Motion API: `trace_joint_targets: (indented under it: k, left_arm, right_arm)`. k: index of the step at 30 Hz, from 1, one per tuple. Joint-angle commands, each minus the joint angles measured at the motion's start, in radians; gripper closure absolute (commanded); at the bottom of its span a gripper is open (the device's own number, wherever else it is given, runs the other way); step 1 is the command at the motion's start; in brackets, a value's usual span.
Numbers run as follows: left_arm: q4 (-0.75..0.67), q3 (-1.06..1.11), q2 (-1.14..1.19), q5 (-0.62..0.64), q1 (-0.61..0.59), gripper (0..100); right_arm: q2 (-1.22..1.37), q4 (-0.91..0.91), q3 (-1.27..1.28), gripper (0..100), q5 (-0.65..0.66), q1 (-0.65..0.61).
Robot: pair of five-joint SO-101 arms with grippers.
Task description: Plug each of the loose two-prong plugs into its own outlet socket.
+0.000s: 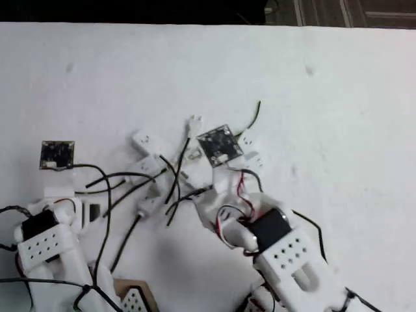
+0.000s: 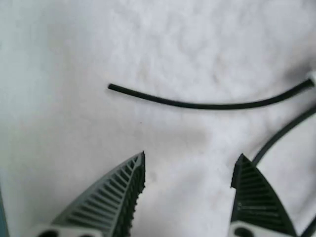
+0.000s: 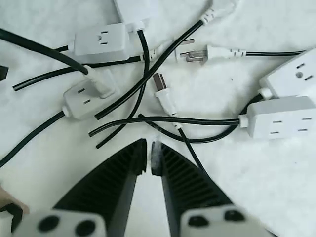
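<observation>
step: grasp not yet made
plug: loose among cords, just ahead of right gripper
right gripper: fingers almost together, empty
left gripper: fingers apart
next: probably open right, straddle plug body, aim for socket

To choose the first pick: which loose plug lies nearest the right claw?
The plug just ahead of the right claw, prongs pointing away from it; the other plug lies farther off.

**Bright, flat light; soft shadows**

High view: white table washed pale, dark strip of room at 12 o'clock; left wrist view: soft grey shadow just under the black cord; right wrist view: white outlet socket nearly as bright as the table.
</observation>
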Motion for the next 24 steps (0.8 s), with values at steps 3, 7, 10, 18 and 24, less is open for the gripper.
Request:
trace_joint_targets:
  k: [3,7,10,18,24]
  left_arm:
    - [0.167,-0.138,-0.022,0.008,0.213,72]
    - [0.278,-0.209,-0.022,0.008,0.366,72]
    - [0.324,-0.245,-0.022,0.008,0.467,71]
    - [0.288,-0.244,-0.013,0.009,0.627,71]
    - [0.218,-0.244,0.056,0.009,0.654,71]
  right_arm:
    - [-0.071,-0.088,0.043,98.1,-0.005,0.125]
    - [-0.062,-0.216,0.107,98.1,-0.005,0.191]
    - [-0.059,-0.285,0.147,98.1,-0.005,0.203]
    - [-0.059,-0.305,0.164,98.1,-0.005,0.203]
    - [-0.059,-0.3,0.164,98.1,-0.005,0.202]
